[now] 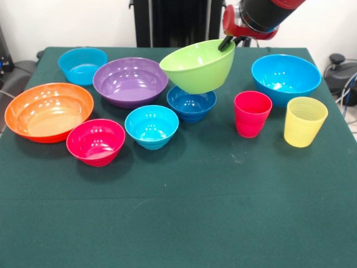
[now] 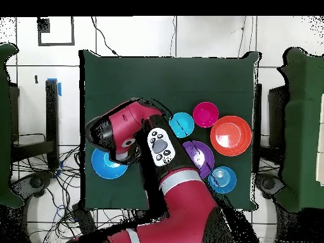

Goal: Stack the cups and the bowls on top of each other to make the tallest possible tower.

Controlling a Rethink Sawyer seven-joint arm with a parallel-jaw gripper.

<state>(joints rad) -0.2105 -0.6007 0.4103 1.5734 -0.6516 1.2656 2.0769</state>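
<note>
The red arm spans the green table, covering several bowls.

No readable text, label, brand, number or sign appeared in either view. The bowls, the cups and the table cloth bore no markings. The light panel on the arm showed round buttons, but nothing on them could be read.
</note>
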